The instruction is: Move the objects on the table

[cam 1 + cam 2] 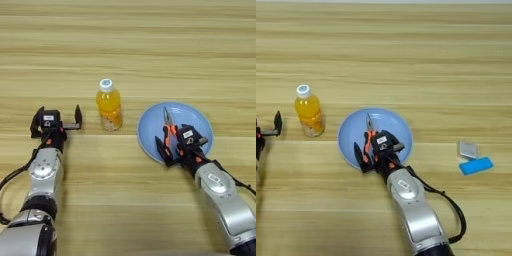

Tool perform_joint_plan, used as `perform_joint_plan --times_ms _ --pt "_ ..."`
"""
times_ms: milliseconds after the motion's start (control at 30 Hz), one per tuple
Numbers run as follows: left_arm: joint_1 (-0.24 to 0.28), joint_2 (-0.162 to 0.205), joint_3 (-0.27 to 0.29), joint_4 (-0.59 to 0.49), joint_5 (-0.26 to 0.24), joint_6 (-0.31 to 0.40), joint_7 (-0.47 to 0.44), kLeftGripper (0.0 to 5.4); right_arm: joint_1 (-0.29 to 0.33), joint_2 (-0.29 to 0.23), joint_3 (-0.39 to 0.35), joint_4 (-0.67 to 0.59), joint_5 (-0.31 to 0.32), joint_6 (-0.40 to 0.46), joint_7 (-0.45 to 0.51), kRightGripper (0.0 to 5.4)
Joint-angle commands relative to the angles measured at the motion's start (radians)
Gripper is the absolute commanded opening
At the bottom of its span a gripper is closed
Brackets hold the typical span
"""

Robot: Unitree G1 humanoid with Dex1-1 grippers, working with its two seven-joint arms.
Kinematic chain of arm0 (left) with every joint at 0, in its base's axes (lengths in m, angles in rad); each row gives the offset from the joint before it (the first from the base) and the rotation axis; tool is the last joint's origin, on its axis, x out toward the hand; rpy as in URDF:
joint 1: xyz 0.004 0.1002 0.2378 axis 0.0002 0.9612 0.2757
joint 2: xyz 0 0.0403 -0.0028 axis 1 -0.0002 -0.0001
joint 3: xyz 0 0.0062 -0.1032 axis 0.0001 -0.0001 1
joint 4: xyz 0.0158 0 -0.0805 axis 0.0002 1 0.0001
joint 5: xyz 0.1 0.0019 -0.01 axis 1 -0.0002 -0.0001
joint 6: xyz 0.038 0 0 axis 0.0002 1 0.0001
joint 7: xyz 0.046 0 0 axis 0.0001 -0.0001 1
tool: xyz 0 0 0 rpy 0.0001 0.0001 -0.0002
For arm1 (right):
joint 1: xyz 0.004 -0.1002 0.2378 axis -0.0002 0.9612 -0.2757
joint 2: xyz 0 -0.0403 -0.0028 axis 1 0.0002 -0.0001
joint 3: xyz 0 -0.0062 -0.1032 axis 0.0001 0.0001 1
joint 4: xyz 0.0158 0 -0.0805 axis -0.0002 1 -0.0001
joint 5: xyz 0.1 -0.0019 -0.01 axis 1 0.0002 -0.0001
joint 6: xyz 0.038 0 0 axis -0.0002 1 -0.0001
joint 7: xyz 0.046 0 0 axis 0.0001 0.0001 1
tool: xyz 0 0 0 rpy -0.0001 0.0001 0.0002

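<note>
The right claw is sitting over the blue plate, its black fingers spread to either side of the orange-and-black handles of the pliers; whether the fingers are actually pressing on the handles cannot be told. The pliers are lying on the plate with their metal nose pointing toward the plate's far rim and their handles reaching under the claw at the near side. The plate is resting flat on the wooden tabletop. Just to the left of the plate, a small bottle of orange drink with a white cap is standing upright, close to the rim but not touching it. Farther left of the plate, past the bottle, the left claw is hovering low over the tabletop with its two fingers set wide apart and nothing between them. Well to the right of the plate, the blue block is lying flat on the tabletop, and a small grey square piece is lying just beyond it, on its far side, very close to it.
</note>
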Motion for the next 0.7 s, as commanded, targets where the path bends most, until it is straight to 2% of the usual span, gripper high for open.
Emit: perform_joint_plan --times_ms 33,367,700 --pt "0.003 0.009 0.004 -0.001 0.002 -0.005 0.000 5.40 -0.010 -0.001 -0.003 -0.009 -0.007 -0.001 -0.001 5.35" --pt "0.002 0.008 0.004 -0.002 0.003 -0.006 0.001 5.40 -0.008 -0.009 -0.022 -0.035 -0.003 -0.003 -0.009 5.38" --pt "0.001 0.007 0.003 -0.002 0.003 -0.006 0.000 5.40 -0.013 -0.023 -0.067 -0.033 -0.007 -0.049 -0.034 5.38"
